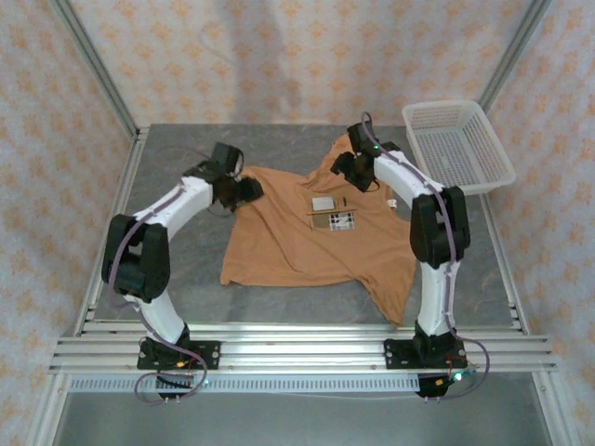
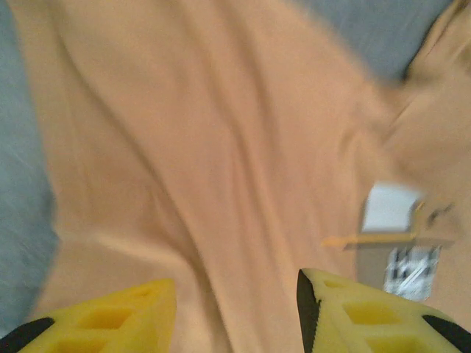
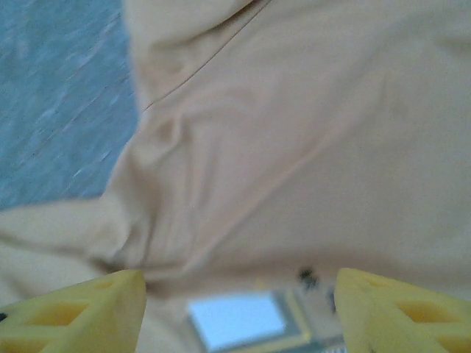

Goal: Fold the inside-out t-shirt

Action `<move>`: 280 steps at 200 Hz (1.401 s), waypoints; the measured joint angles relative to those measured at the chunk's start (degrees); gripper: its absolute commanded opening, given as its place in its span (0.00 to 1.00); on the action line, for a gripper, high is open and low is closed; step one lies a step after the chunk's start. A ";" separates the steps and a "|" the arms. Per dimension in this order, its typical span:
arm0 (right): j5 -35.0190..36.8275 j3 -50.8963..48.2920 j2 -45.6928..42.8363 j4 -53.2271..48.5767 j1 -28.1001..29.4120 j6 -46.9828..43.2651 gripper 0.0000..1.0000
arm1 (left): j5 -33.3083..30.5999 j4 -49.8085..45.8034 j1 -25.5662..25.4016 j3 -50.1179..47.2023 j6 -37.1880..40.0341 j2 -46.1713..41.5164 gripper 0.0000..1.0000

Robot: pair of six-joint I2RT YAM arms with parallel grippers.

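Note:
The tan inside-out t-shirt (image 1: 297, 237) lies spread on the grey table, with white labels (image 1: 332, 212) near its middle. My left gripper (image 1: 249, 190) hovers at the shirt's back left hem corner. In the left wrist view it is open (image 2: 235, 312), yellow fingers (image 2: 368, 316) apart over wrinkled cloth (image 2: 221, 147), the labels (image 2: 397, 220) to the right. My right gripper (image 1: 346, 170) is over the shirt's upper part near the collar. In the right wrist view it is open (image 3: 239, 309) above cloth (image 3: 309, 125), with a white label (image 3: 235, 320) between the fingers (image 3: 81, 312).
A white plastic basket (image 1: 457, 144) stands at the back right of the table. Bare grey table (image 1: 177, 260) lies left of the shirt and behind it. Metal frame posts and patterned walls enclose the area.

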 measured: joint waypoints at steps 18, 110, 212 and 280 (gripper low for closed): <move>0.44 4.31 5.75 -2.34 -1.66 -0.94 0.68 | 1.60 1.36 -1.07 -6.80 -1.16 1.11 0.49; 0.68 33.81 25.49 -13.09 -8.74 -1.36 0.69 | 4.00 3.82 9.33 -2.56 1.44 9.18 0.48; -2.56 30.84 18.69 -18.99 -7.74 -3.93 0.69 | -5.33 -7.06 10.10 -1.64 4.85 -5.92 0.50; 3.37 -26.25 -31.78 -11.96 6.67 -1.88 0.57 | -6.03 -7.85 10.27 -24.48 2.21 -29.88 0.51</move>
